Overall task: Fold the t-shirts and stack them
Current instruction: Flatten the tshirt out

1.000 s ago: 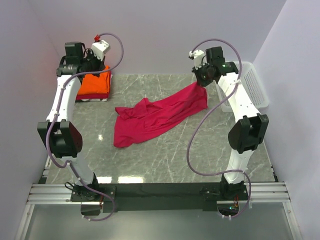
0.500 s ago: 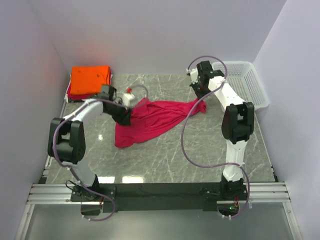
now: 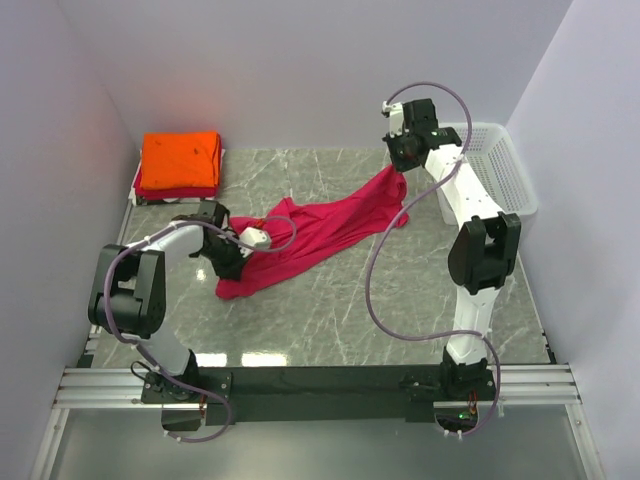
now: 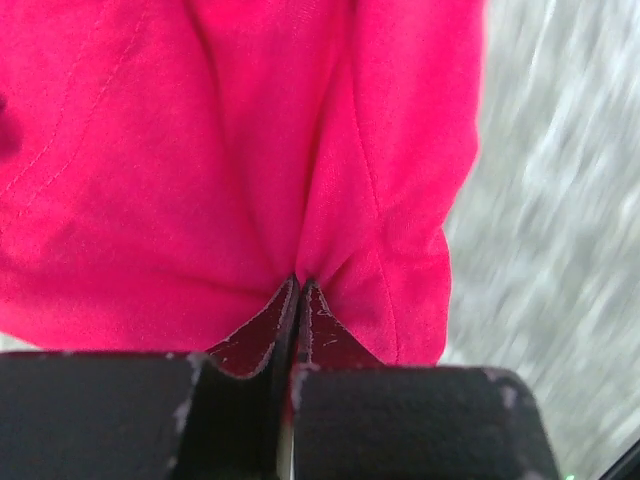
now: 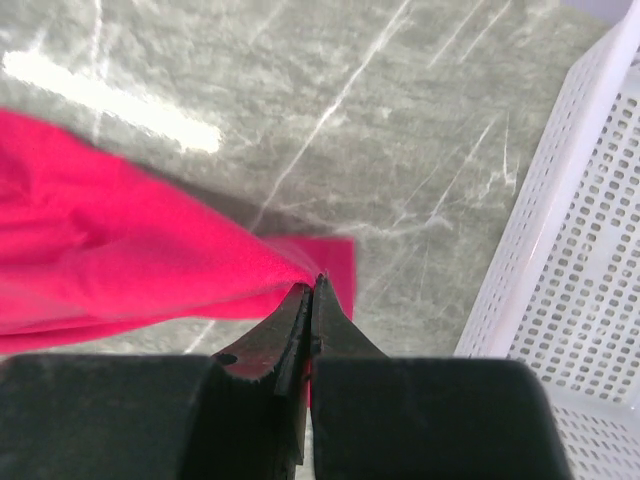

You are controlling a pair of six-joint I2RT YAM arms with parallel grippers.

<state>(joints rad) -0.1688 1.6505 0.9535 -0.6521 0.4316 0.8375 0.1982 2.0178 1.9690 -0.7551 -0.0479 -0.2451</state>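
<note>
Marble counter (image 3: 400,300): crimson t-shirt (image 3: 320,225) sprawled left of the white basket (image 3: 510,165), folded t-shirts (image 3: 180,158) farther left. At its end farthest from the basket the left pincer (image 4: 298,283) clamps cloth; right pincer (image 5: 311,283) pinches the nearest corner.

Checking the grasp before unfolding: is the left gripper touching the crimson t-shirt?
Touching. In the left wrist view the left gripper is shut on the crimson t-shirt, cloth puckering into its closed tips.
</note>
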